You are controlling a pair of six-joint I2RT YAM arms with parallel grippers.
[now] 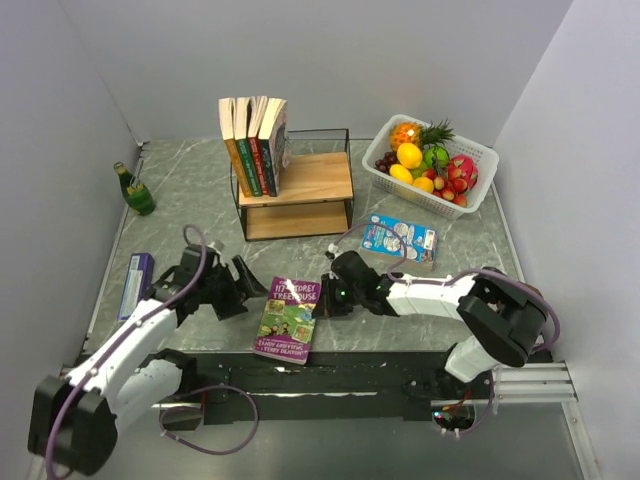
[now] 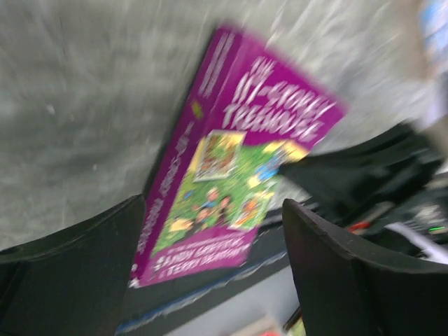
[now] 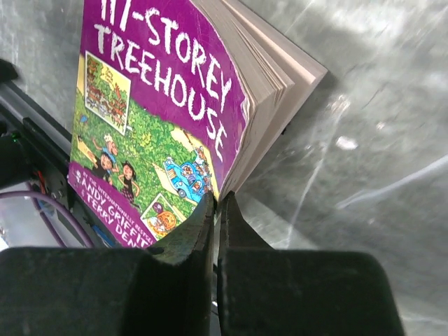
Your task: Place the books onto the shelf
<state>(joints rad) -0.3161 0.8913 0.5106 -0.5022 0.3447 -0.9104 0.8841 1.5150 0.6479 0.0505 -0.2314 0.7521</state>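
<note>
Purple book (image 1: 288, 318) flat at the counter's (image 1: 200, 200) near edge
Left end effector (image 1: 240, 288) is spread just beside its spine. The right end effector (image 1: 327, 297), pressed together, noses the page edge (probably bracing it for pickup, holding nothing). The shelf (image 1: 300, 180), with four books (image 1: 255, 140) upright, stands well behind.

L wrist view: heavy motion blur, purple book (image 2: 231, 168) title barely legible, author line unreadable. R wrist view: same book's top cut by frame edge. Top view: spines of shelved books (image 1: 255, 145) too small to read; flat blue item (image 1: 135, 283) at left can't be ID'd.
</note>
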